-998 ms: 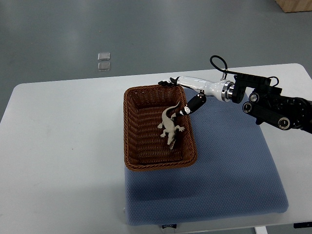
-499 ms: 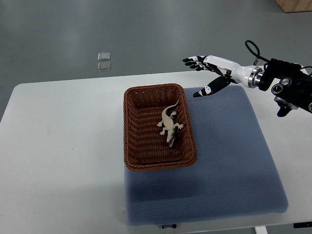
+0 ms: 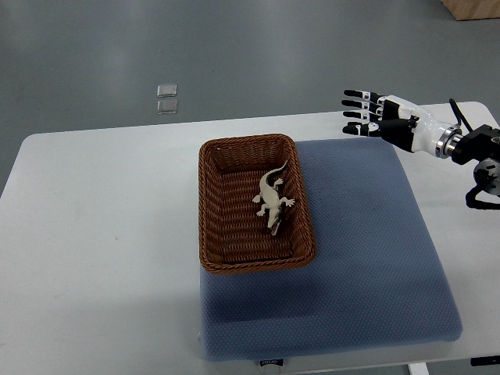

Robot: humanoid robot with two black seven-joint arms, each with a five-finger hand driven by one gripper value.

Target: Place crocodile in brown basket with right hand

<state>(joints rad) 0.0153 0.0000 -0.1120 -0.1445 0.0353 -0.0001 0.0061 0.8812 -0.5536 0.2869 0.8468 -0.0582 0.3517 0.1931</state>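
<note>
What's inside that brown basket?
One pale toy crocodile lies on the woven floor of the basket; nothing else shows. The patch of floor beneath the crocodile is covered.

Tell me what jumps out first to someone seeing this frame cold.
The brown basket stands mid-picture on the left part of the blue mat, with the pale crocodile lying inside it, nearer its right wall. Next comes the right hand at the upper right, fingers spread and empty, over the mat's far edge and well apart from the basket.
</note>
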